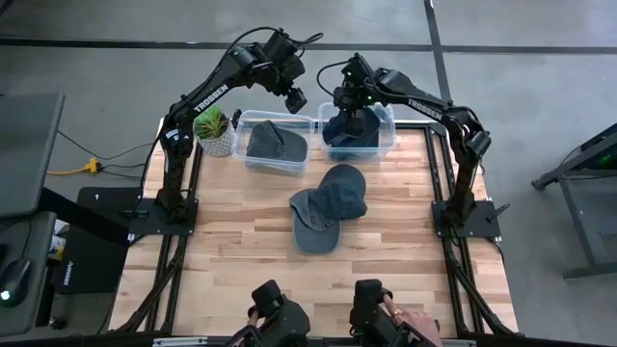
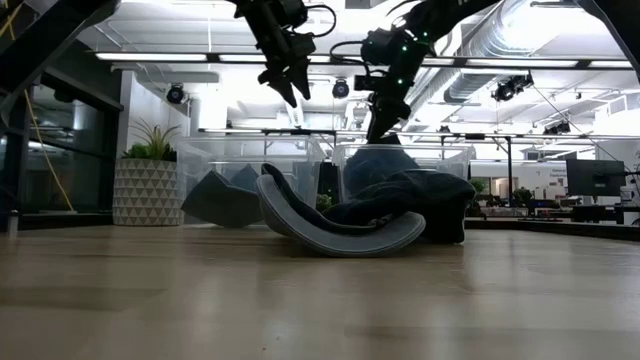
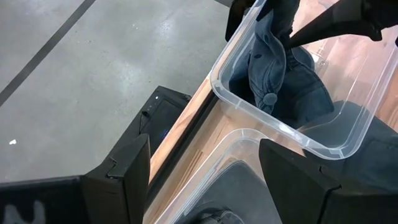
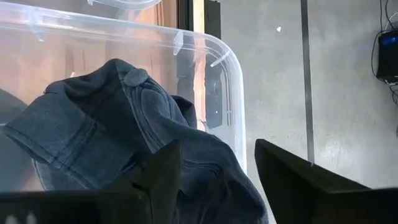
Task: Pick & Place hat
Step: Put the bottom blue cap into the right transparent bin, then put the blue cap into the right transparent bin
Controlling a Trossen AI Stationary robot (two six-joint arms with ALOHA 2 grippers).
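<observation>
— Hats are partly sorted, I think. How many do you count in the bins?

— 2. A grey hat (image 1: 277,143) lies in the left clear bin (image 1: 243,154), and a dark blue hat (image 1: 352,132) lies in the right clear bin (image 1: 388,145). Both bins stand at the far edge of the table (image 1: 241,270), beside the potted plant (image 1: 214,129).

— And the right gripper (image 1: 359,114)?

— It hangs just over the blue hat, fingers spread apart, pinching nothing. I judge that this hat is already delivered.

— The left gripper (image 1: 295,100)?

— It waits above the far edge between the 2 bins, fingers also spread, empty.

— What is left?

— 2 more hats near the table's middle: a dark cap (image 1: 344,190) touching a grey cap (image 1: 313,223). So about half of the work remains, as I see it.
</observation>
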